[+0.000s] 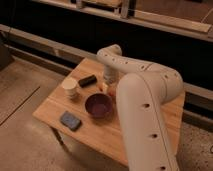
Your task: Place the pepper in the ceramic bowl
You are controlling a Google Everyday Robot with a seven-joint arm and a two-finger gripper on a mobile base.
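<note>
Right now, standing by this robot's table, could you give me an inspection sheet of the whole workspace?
Surface: wooden table, bare wood showing between the items.
Job's things: ceramic bowl near the table's middle, nothing seen inside; pepper, a small orange bit just behind the bowl, right beside the gripper. Whether it is held cannot be told.
Clutter: beige cup left of the bowl; dark block behind the cup; blue-grey pad near the front edge.
Gripper: gripper points down behind the bowl's far rim, between the block and the pepper.
Cables: nothing seen.
Surroundings: speckled floor; pale rail along a dark wall behind the table.
</note>
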